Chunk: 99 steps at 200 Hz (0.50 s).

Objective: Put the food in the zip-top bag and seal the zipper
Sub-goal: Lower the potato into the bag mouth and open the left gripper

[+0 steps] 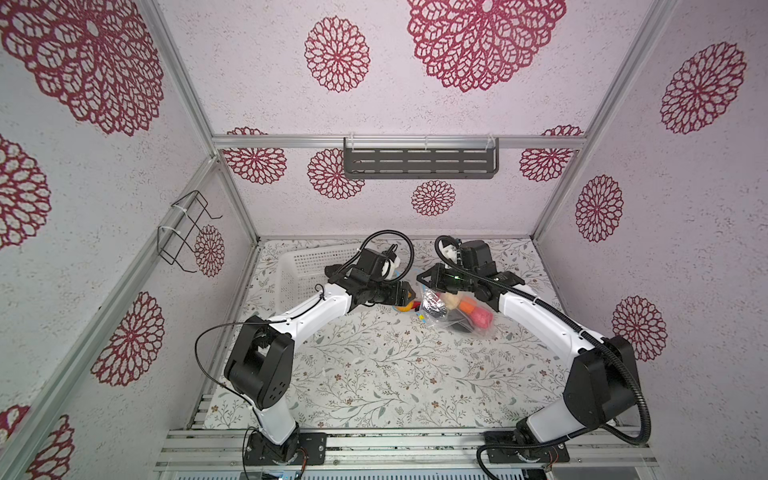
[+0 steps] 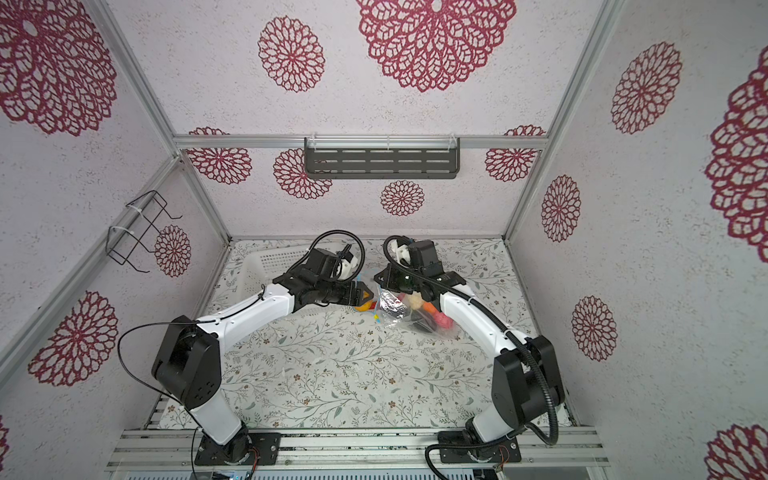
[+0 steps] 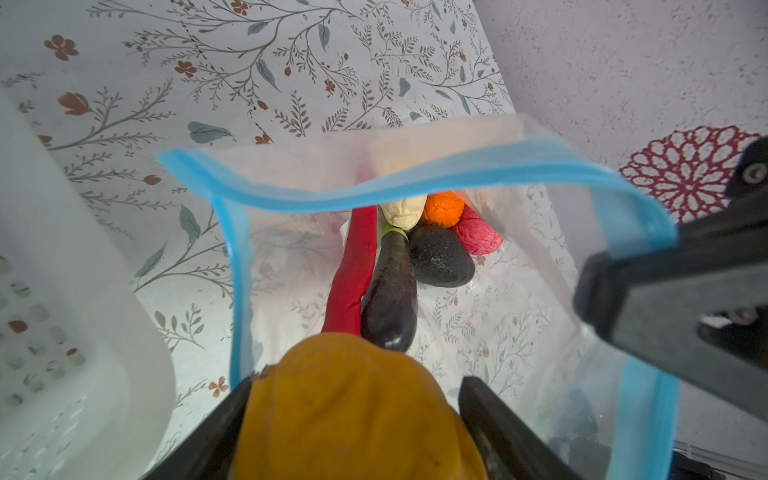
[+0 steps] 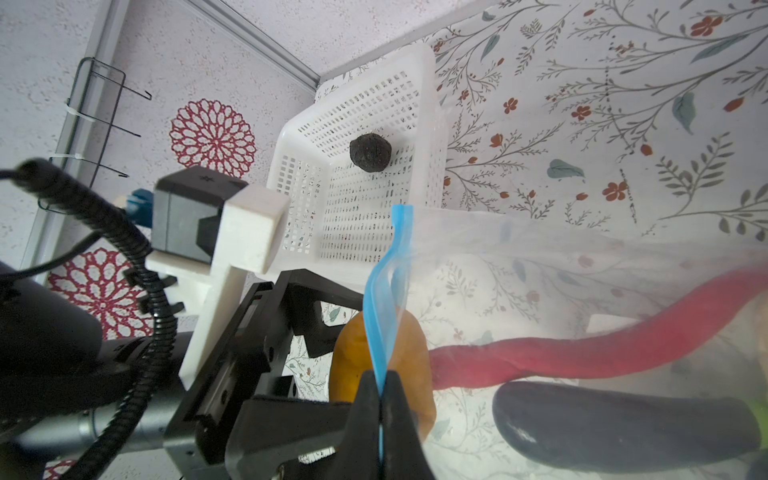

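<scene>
The right gripper (image 4: 380,388) pinched the zipper (image 4: 386,291) to hold the bag (image 4: 540,249) open; the potato (image 3: 345,424) sat between the left gripper's (image 3: 357,382) jaws, grip unclear.

Lab test cell, aluminium frame (image 1: 399,141), papered walls (image 1: 291,83)

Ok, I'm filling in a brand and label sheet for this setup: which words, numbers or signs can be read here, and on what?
No text can be read in any view.
Zip-top bag and its blue zipper: no print.
White perforated basket: plain.
Black wrist camera housing: one tiny mark, too small to read.
</scene>
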### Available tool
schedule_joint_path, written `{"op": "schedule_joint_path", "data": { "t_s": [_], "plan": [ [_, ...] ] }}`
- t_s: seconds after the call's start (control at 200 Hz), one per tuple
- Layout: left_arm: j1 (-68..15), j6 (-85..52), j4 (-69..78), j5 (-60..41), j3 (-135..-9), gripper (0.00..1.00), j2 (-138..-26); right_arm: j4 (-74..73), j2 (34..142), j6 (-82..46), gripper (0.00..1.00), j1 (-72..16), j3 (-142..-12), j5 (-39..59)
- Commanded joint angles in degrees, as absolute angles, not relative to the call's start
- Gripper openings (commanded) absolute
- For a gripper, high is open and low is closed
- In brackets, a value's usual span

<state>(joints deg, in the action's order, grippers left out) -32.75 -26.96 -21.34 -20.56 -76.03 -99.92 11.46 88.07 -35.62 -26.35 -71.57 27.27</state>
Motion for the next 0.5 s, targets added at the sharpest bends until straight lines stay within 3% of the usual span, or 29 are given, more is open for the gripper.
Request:
{"op": "schedule_joint_path", "data": {
  "t_s": [0.0, 0.49],
  "plan": [
    [-33.2, -25.8, -21.0, -21.5, -77.8, 0.80, -100.5, 10.4, 86.0, -36.0, 0.00, -26.2, -72.5, 27.6],
    [-33.1, -25.7, -22.4, -20.7, -78.8, 0.85, -100.9, 11.2, 86.7, -35.5, 0.00, -25.9, -73.7, 27.8]
  ]
}}
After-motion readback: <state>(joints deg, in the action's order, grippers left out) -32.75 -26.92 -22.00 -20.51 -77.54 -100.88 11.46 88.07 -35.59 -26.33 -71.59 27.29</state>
